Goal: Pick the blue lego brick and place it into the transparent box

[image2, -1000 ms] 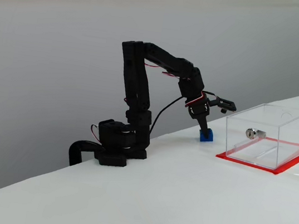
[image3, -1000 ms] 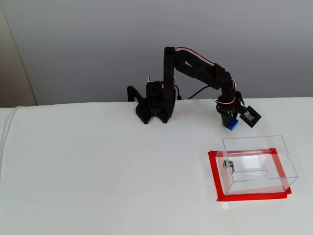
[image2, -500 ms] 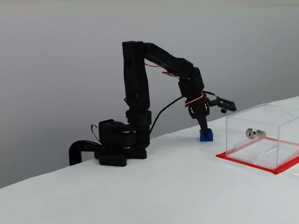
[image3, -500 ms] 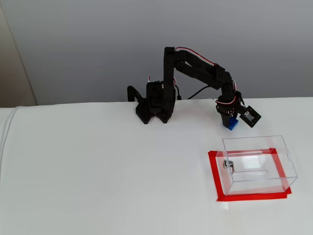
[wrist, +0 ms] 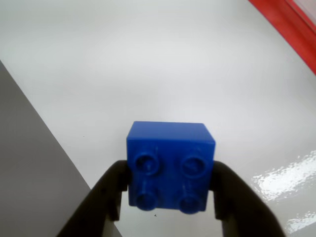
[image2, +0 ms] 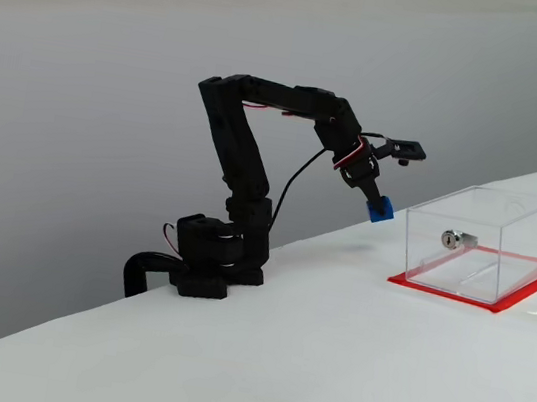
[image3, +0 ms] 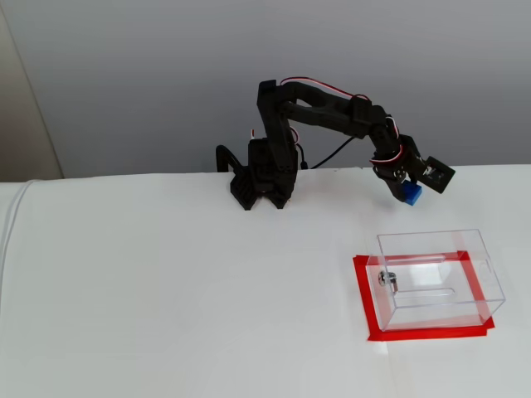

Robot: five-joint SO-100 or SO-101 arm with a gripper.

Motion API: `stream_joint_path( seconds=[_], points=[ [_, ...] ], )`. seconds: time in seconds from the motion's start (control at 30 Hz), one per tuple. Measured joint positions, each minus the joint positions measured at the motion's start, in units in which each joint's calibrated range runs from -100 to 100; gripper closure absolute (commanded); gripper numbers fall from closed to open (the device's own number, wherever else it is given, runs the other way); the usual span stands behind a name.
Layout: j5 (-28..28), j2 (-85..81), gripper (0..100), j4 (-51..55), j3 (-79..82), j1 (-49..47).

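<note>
Brick (wrist: 170, 168) is up off the table (image2: 347, 354) now, was sitting on it half a second back; arm raised with it. Gripper (wrist: 168, 197) is clamped on the brick, one finger (wrist: 111, 192) on each side, studs facing the wrist cam. Box (image2: 482, 241) sits below and just beyond the gripper, on its red base, lock part (image3: 387, 280) on one wall.
</note>
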Motion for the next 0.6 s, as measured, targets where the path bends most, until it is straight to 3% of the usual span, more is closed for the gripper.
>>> stream_joint_path(
  seconds=[0.4, 0.6],
  points=[
    [7.62, -15.81, 91, 4.80, 0.09, -2.03],
    [12.60, -22.75, 91, 5.40, 0.18, 1.71]
  ],
)
